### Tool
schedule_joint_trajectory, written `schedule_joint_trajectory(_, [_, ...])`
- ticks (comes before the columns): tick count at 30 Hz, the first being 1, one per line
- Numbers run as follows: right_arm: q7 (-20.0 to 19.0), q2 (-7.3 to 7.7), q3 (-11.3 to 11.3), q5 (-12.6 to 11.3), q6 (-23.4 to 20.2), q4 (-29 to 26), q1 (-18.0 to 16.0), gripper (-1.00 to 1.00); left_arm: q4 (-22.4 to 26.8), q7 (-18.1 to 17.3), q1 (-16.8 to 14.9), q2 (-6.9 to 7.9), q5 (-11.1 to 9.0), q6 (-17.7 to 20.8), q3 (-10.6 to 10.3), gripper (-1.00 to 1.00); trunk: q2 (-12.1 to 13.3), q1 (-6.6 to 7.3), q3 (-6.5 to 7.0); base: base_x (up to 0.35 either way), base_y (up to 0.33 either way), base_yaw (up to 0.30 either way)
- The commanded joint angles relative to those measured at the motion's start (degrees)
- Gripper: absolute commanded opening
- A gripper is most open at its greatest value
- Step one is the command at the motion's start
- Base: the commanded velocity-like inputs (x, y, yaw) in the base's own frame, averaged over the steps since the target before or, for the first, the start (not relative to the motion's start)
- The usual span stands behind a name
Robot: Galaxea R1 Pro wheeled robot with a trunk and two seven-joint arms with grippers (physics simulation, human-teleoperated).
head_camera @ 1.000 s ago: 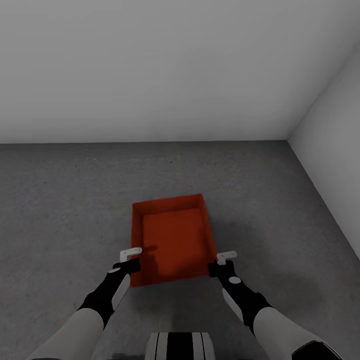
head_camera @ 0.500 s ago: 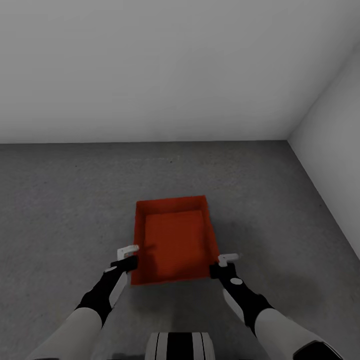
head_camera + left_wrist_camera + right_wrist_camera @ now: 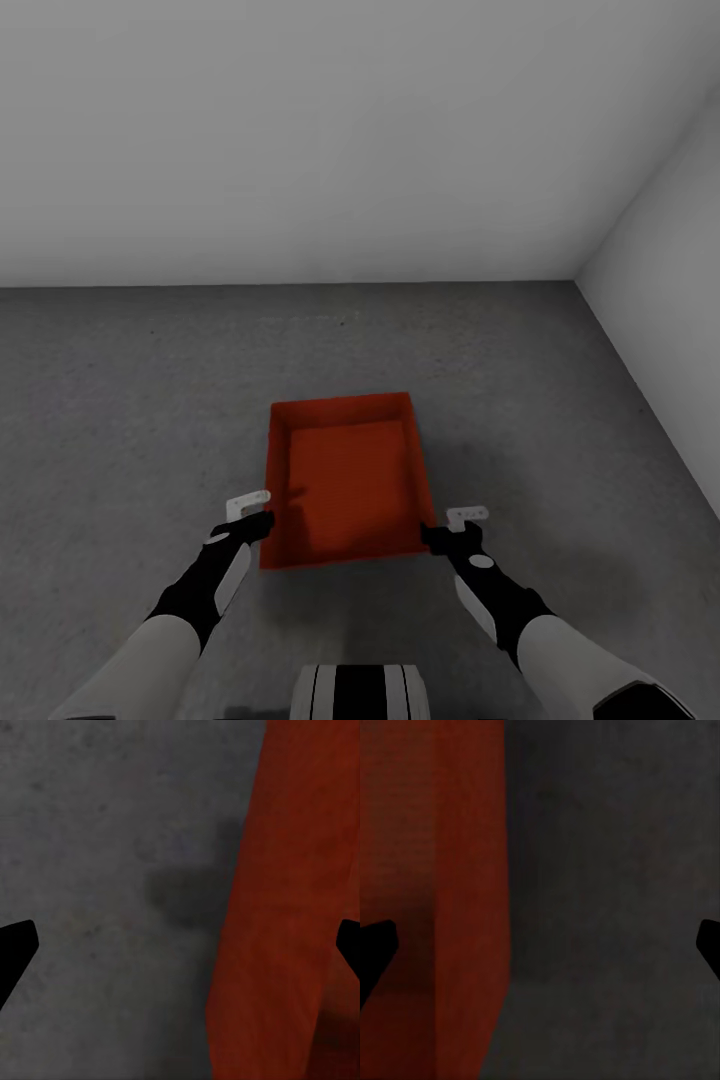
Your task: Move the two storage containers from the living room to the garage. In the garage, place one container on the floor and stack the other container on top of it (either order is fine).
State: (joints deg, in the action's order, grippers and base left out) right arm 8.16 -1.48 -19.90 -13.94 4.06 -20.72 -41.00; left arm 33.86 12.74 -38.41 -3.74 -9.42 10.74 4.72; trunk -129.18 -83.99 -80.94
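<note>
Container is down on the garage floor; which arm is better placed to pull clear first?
Roughly even, slightly the left. Both hands are open beside the storage container on the floor. The left hand stands a little off its wall; the right hand sits at its near corner.

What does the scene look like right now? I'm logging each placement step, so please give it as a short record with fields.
place: bare room, white walls, dark grey concrete floor
bin: one orange-red open bin, empty, sitting on the floor
left hand: open, beside the bin's near left corner, apart from its wall
right hand: open, beside the bin's near right corner, inner finger still overlapping its wall
wrist views: each shows the bin's outer wall next to the floor
second bin: not stacked on this one
</note>
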Motion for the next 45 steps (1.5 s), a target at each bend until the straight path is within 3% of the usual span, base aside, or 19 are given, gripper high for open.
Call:
schedule_joint_trajectory(1, [0.3,0.04,-0.5,-0.6,0.2,0.0,0.0,1.0,0.1,0.2,0.0,-0.03,-0.6,0.3,0.1,1.0,0.0,0.01,-0.03,0.0,0.0,0.0])
schedule_joint_trajectory(21, [0.1,0.28,-0.5,-0.7,0.2,-0.6,0.0,1.0,2.3,0.2,0.0,-0.25,-0.7,0.8,0.0,1.0,0.0,0.01,-0.03,0.0,0.0,0.0])
schedule_joint_trajectory(45, [0.0,0.2,-0.6,-0.6,0.2,-1.1,0.0,1.0,2.4,0.2,0.0,-0.27,-0.7,0.8,0.0,1.0,9.6,5.28,4.28,0.0,0.0,0.0])
